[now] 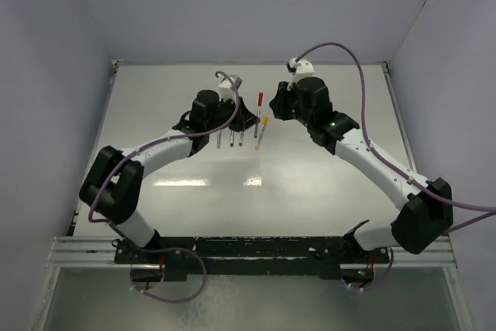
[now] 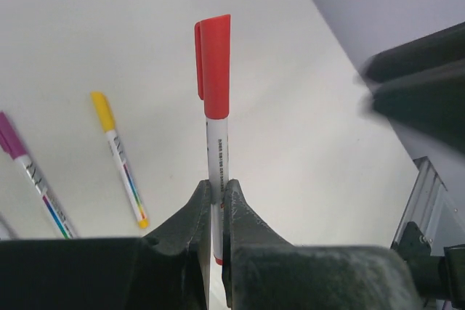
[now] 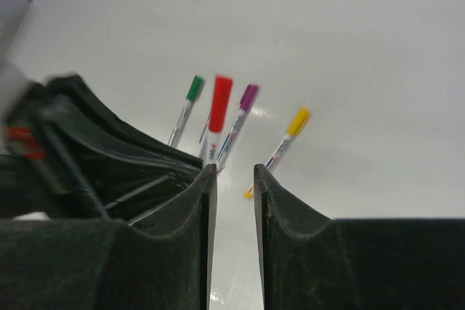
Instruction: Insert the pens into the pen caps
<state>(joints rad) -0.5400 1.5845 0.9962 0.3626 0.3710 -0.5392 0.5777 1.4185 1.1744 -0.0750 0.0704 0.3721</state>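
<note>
My left gripper is shut on the white barrel of a pen that wears the red cap and points away from the wrist. In the top view this red-capped pen sticks out past my left gripper toward my right gripper. My right gripper stands open just short of it, with nothing between its fingers. On the table lie a yellow-capped pen, a magenta-capped pen and a green-capped pen.
The capped pens lie in a short row beside the yellow-capped one, right under the left gripper. The table's raised back edge and side rails bound the white surface. Purple cables arc over both arms.
</note>
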